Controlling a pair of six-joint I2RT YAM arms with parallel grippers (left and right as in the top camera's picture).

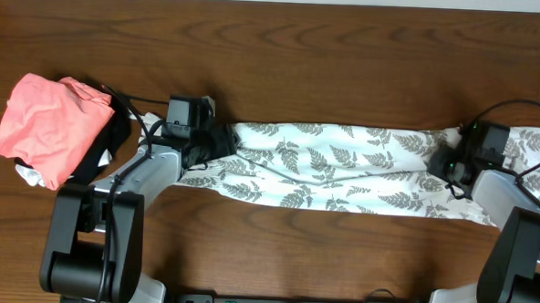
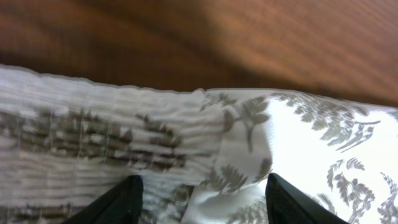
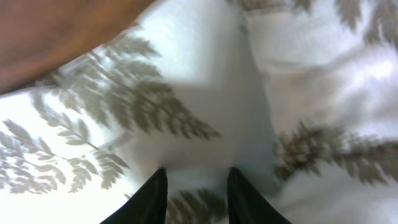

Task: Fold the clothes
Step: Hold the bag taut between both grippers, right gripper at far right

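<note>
fern-print dress (image 1: 342, 168) lies stretched across the middle of the worktop (image 1: 302, 52), left pincer (image 1: 200, 147) spread apart over its smocked end, right pincer (image 1: 445, 166) nearly together, can't tell if pinching, so I'd grab both ends evenly before folding.

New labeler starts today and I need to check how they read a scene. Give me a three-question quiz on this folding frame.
1. True or false: the pink garment lies beyond the end of the dress on the left arm's side.
2. How does the dress lie? A: bunched in a ball. B: drawn out in a long strip between the left gripper and the right gripper. C: folded in a neat square.
3. Which gripper's fingers stand wider apart?
Key: 1 true. 2 B. 3 the left gripper.
</note>
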